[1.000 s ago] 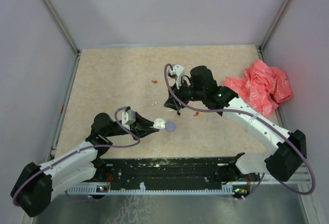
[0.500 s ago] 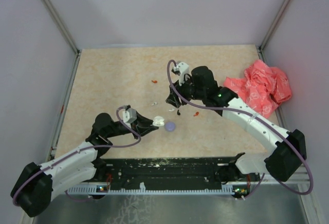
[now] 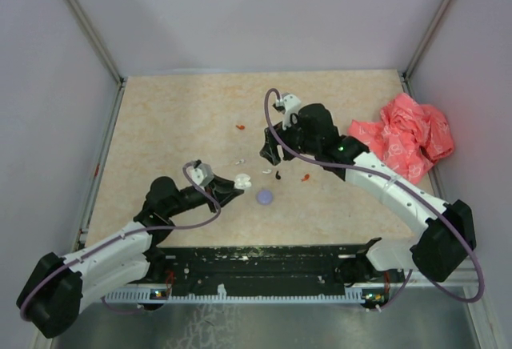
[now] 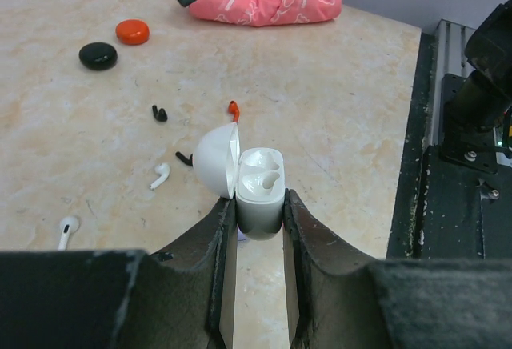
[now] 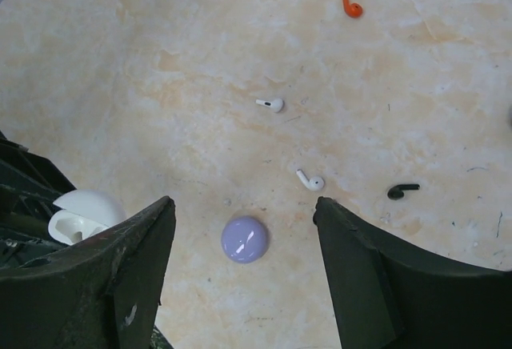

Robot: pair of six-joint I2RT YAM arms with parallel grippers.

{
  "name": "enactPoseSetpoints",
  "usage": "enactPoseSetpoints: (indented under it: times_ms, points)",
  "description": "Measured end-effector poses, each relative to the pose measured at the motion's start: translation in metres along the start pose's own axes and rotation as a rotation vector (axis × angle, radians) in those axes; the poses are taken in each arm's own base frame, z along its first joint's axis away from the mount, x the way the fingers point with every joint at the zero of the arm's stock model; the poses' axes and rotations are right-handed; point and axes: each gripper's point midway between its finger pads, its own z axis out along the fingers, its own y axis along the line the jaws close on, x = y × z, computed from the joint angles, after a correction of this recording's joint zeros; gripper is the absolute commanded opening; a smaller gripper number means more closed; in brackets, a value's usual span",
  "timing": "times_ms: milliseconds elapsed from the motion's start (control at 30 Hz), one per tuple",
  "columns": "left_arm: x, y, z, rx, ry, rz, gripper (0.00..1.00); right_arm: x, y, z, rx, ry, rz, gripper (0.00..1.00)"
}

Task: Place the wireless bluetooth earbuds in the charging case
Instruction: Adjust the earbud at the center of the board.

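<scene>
Left pincer [image 4: 258,202] clamps the open charging case [image 4: 260,185], wells apparently empty; earbuds [image 4: 160,175] loose at its twelve to three o'clock; right pincer [image 5: 242,203] wide, empty.

overhead view looks down; both close wrist views share the charging case [image 4: 260,189].

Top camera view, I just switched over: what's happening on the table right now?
The left gripper clamps the white charging case, lid flipped open, both wells empty. The right gripper hangs open and empty above the table, over a white earbud and a lilac disc. A second white earbud, a black earbud and a red earbud lie loose nearby. None is in the case yet.
</scene>
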Motion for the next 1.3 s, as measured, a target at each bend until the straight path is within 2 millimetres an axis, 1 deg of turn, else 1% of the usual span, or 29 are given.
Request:
enactPoseSetpoints:
  times_ms: [133, 267, 367, 533, 667, 867, 1000, 1067, 1233, 1300]
  points:
    - [0.007, 0.007, 0.000, -0.040, 0.023, -0.021, 0.00, 0.003, -0.007, 0.001, 0.039, 0.003, 0.024, 0.78]
    - [0.012, 0.013, 0.000, -0.073, 0.038, -0.039, 0.00, 0.004, -0.016, 0.001, 0.078, 0.001, 0.053, 0.79]
    - [0.013, 0.019, -0.001, -0.102, 0.039, -0.052, 0.00, 0.009, -0.021, 0.003, 0.098, 0.006, 0.068, 0.79]
    - [0.019, 0.034, -0.007, -0.170, 0.042, -0.084, 0.00, 0.018, -0.024, 0.007, 0.101, 0.010, 0.084, 0.79]
    - [0.029, 0.049, -0.014, -0.225, 0.052, -0.125, 0.00, 0.025, -0.024, 0.011, 0.095, 0.011, 0.086, 0.79]
    - [0.041, 0.064, -0.025, -0.283, 0.052, -0.190, 0.00, 0.037, -0.023, 0.019, 0.069, 0.007, 0.082, 0.76]
    - [0.041, 0.074, -0.030, -0.329, 0.048, -0.204, 0.00, 0.050, -0.028, 0.033, 0.075, 0.041, 0.081, 0.69]
    - [0.041, 0.077, -0.033, -0.349, 0.048, -0.206, 0.00, 0.058, -0.032, 0.042, 0.081, 0.064, 0.086, 0.68]
    - [0.042, 0.084, -0.038, -0.399, 0.054, -0.210, 0.00, 0.092, -0.046, 0.066, 0.159, 0.156, 0.105, 0.63]
    - [0.045, 0.086, -0.040, -0.413, 0.062, -0.215, 0.00, 0.106, -0.052, 0.074, 0.201, 0.193, 0.116, 0.57]
